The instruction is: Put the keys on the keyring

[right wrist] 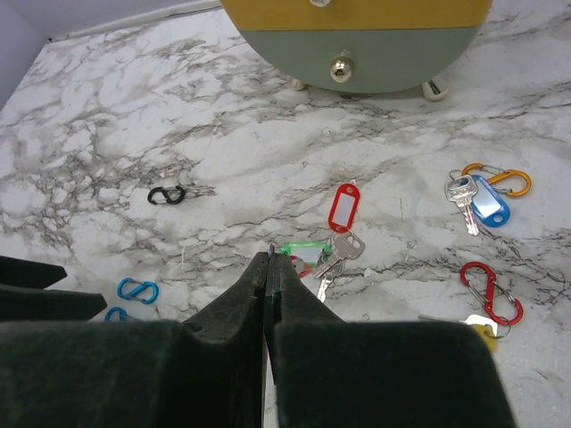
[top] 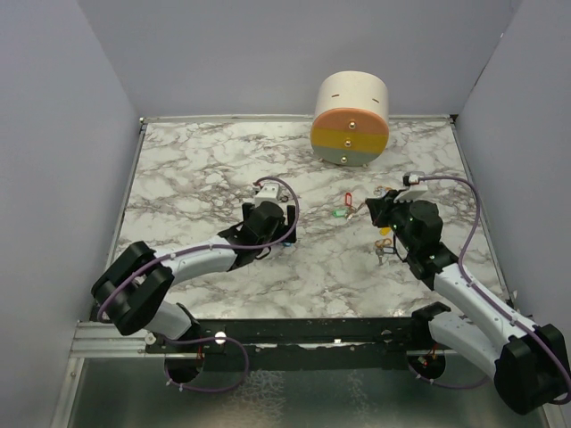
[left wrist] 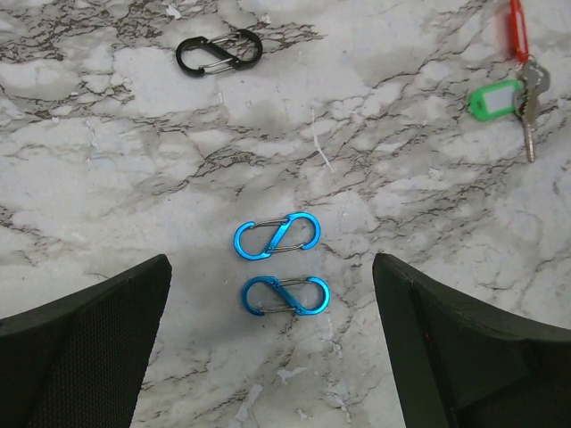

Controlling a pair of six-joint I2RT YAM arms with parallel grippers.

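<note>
Counter: marble counter (top: pixel 196 178); everything lies flat on it, so any pick probably needs a low, square approach.
Left claw (left wrist: pixel 268 276): spread wide above two blue clips (left wrist: pixel 277 236); best to drop straight down around one only.
Right claw (right wrist: pixel 270 259): pinched shut on nothing, tips high above the counter; it has to part before taking a key.
Keys (right wrist: pixel 332 254): the red- and green-tagged bunch lies mid-counter between the arms, possibly on one ring already; a blue-tagged key (right wrist: pixel 464 196) lies farther right.
</note>
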